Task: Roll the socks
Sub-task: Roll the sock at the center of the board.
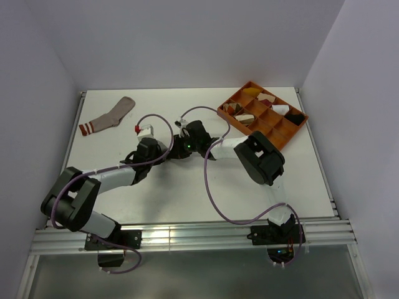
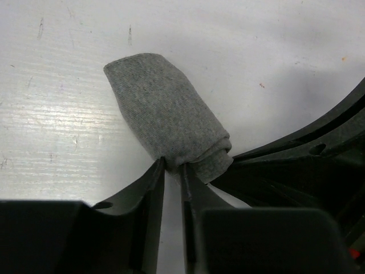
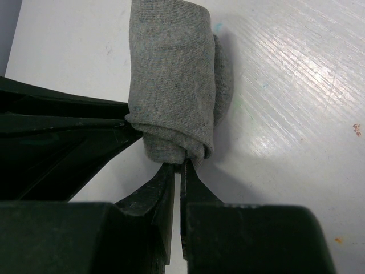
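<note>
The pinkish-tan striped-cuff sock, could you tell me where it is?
In the top view, the pinkish-tan knit sock lies flat near the white table's far-left corner, touching nothing else.

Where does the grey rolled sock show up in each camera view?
Top external: hidden where the arms meet, mid-table.
Left wrist: grey sock centre, left gripper pinching its near end.
Right wrist: top centre, right gripper pinching it.
Shared landmark: white table.

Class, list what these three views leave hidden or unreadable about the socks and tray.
- Top view: grey sock hidden beneath left gripper and right gripper.
- Wrist views: its cuff unseen, perhaps rolled inside; pinkish-tan sock out of frame.
- Top view: bundles in orange tray too small to identify.
</note>
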